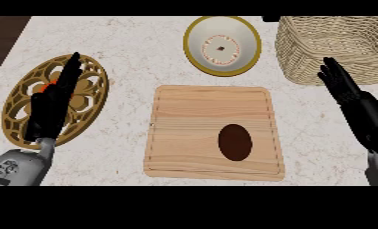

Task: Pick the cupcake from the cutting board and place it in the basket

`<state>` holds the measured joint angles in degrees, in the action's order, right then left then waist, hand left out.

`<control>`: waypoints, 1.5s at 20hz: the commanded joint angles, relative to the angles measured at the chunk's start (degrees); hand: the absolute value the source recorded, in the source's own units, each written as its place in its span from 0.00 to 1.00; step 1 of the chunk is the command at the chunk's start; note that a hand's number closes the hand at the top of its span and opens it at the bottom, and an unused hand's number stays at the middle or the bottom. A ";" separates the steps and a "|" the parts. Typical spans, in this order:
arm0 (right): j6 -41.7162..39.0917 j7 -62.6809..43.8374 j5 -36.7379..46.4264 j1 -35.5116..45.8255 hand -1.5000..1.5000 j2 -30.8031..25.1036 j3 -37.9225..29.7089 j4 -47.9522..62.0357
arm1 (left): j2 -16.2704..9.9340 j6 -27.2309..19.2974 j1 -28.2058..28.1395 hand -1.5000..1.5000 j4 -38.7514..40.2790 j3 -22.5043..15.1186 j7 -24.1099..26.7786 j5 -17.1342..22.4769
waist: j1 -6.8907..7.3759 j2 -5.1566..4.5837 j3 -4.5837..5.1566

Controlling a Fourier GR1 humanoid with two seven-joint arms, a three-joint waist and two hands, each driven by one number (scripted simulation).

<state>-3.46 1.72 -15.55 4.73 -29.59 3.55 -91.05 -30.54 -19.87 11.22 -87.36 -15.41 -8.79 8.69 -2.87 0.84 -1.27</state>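
Observation:
A dark brown cupcake [235, 142] sits on the right half of the wooden cutting board [192, 123] at the counter's middle. A woven wicker basket [325, 48] stands at the far right, partly cut off by the view's edge. My right hand [351, 100] is open with fingers pointing up, right of the board and just below the basket, apart from the cupcake. Over at the left, my left hand [52, 103] is open with fingers up, lying over a round trivet.
A round golden openwork trivet [88, 80] lies at the left under my left hand. A yellow-rimmed bowl [221, 45] with a small patterned inside stands beyond the board, left of the basket. The counter's dark left edge shows at the upper left corner.

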 commanded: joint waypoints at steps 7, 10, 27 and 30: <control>-10.71 2.92 -2.87 14.99 1.00 9.66 14.42 -7.97 | 7.89 4.35 -10.64 0.50 7.15 -4.75 -5.63 7.48 | 8.97 -1.44 1.54; -3.54 2.81 4.57 13.95 1.00 20.04 24.97 -7.67 | 6.84 6.20 -10.82 0.50 8.86 -2.24 -5.42 9.64 | 6.20 -1.06 1.47; -9.43 -38.20 33.47 34.06 0.00 -0.82 24.71 -20.03 | 6.18 5.74 -16.31 0.50 7.69 0.61 -3.61 9.97 | 1.13 0.22 1.64; -18.03 -41.79 26.69 37.74 0.00 -5.49 21.17 -22.01 | 6.51 6.58 -17.70 0.50 8.92 1.29 -2.14 10.69 | 1.01 0.01 1.71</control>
<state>-12.38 -33.30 15.90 37.40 -30.19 27.61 -109.98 -24.91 -13.79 -1.92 -84.00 -12.73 -8.25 18.60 -1.77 1.70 -0.53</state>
